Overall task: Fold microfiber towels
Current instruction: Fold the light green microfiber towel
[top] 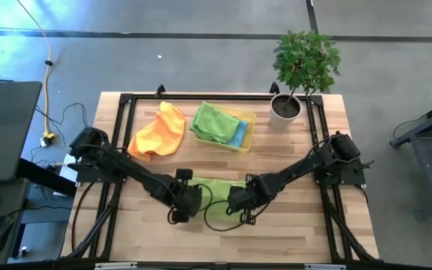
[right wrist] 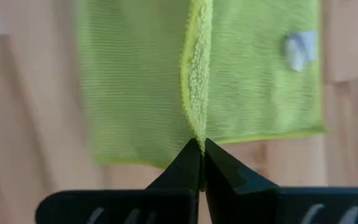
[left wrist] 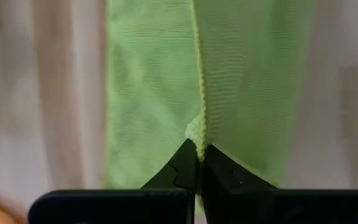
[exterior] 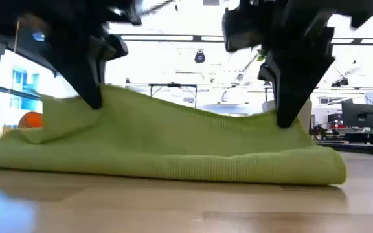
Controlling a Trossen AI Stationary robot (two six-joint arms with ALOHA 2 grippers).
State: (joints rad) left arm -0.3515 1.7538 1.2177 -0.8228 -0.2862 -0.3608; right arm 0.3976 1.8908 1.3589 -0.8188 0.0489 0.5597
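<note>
A light green microfiber towel (top: 217,187) lies folded on the wooden table near its front edge, its lower layers flat on the wood (exterior: 173,165). My left gripper (left wrist: 199,155) and my right gripper (right wrist: 202,146) point down over it, each shut on its top layer, left one at the towel's left end, right one at its right end. An orange towel (top: 158,131) lies crumpled at the far left. Another light green towel (top: 212,120) and a teal blue one (top: 238,133) rest in the yellow tray (top: 249,118). My left gripper pinches a stitched edge of the green towel (left wrist: 197,134) between its two fingers, from above, pointing steeply down. The pinched layer is raised into a peak (exterior: 105,97) while the rest lies on the table. My right gripper pinches a raised ridge of the towel (right wrist: 195,118) between its two fingers, from above. The cloth peaks at the fingers (exterior: 300,120); between the two holds the top layer sags (exterior: 199,116), and the lower part stays on the table.
A potted plant (top: 286,106) stands at the far right corner. A black metal frame (top: 126,101) runs round the tabletop. Bare wood shows on the table's near side in front of the towel (exterior: 186,207).
</note>
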